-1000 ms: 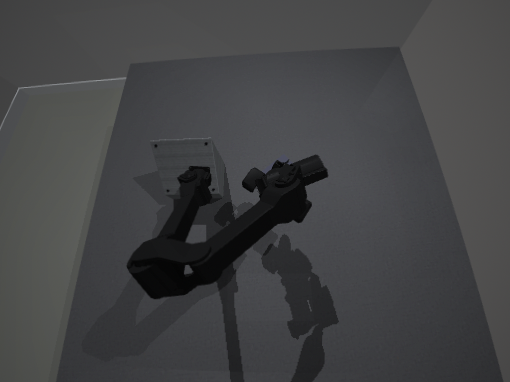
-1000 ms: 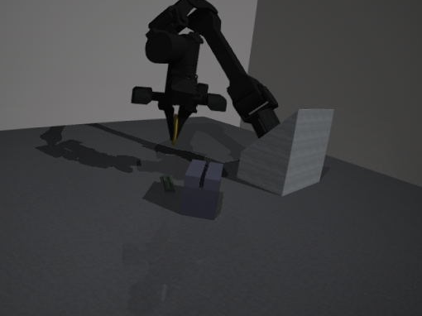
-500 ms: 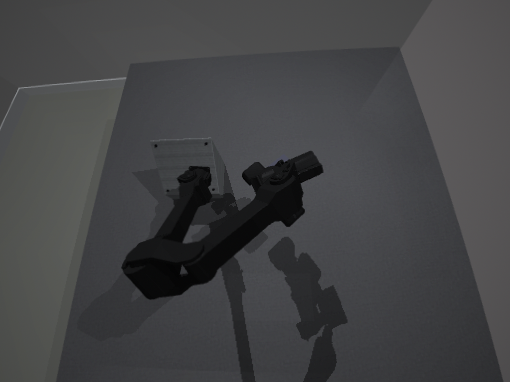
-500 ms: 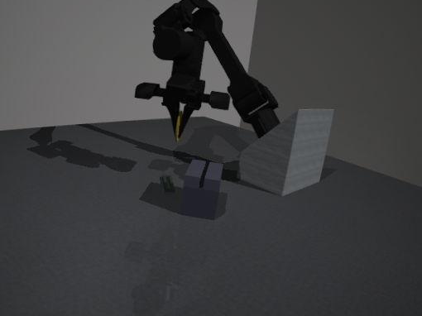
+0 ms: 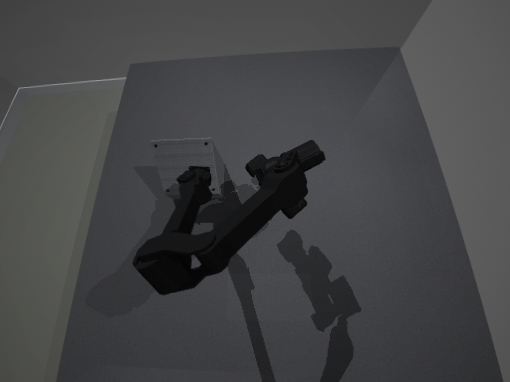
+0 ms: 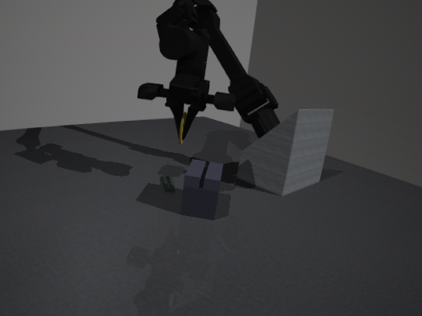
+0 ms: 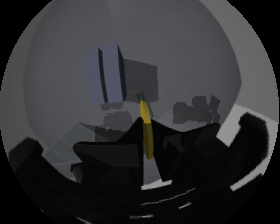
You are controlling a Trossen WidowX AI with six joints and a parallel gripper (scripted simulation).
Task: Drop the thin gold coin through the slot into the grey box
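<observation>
My gripper is shut on the gold coin, which stands nearly upright between the fingertips, seen almost edge-on and leaning slightly. The coin hangs in the air, well above the table. The grey box looks bluish; its lid has a dark narrow slot. In the exterior view the coin is above and to the left of the box. The dark-green holder lies empty on the table beside the box; in the wrist view it is partly behind the coin. In the top view the arm hides box, holder and coin.
A pale wedge-shaped block stands on the table at the arm's base, right of the box in the exterior view. The arm's dark shadows fall across the table.
</observation>
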